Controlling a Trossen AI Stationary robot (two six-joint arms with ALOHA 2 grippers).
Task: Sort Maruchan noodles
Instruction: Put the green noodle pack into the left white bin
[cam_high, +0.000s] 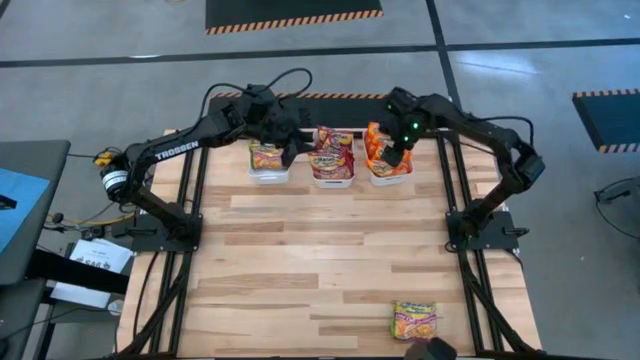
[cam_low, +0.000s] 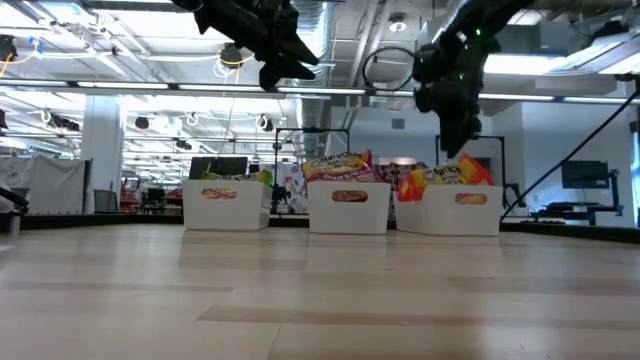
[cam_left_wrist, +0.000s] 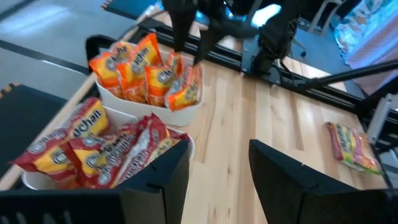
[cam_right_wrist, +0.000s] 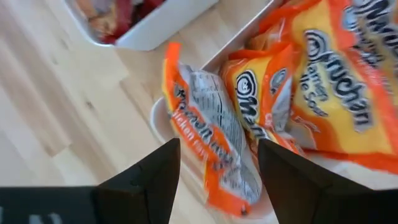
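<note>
Three white bins stand in a row at the table's far edge. The left bin holds green-trimmed noodle packets, the middle bin maroon ones, and the right bin orange ones. One more packet lies flat near the table's near right corner. My right gripper is open just above the right bin. Below its fingers an orange packet stands on edge against the bin's wall. My left gripper is open and raised high between the left and middle bins.
Bare wooden tabletop stretches from the bins to the near edge. The arms' dark base frames run along the left and right sides. A small dark object sits at the near edge beside the lone packet.
</note>
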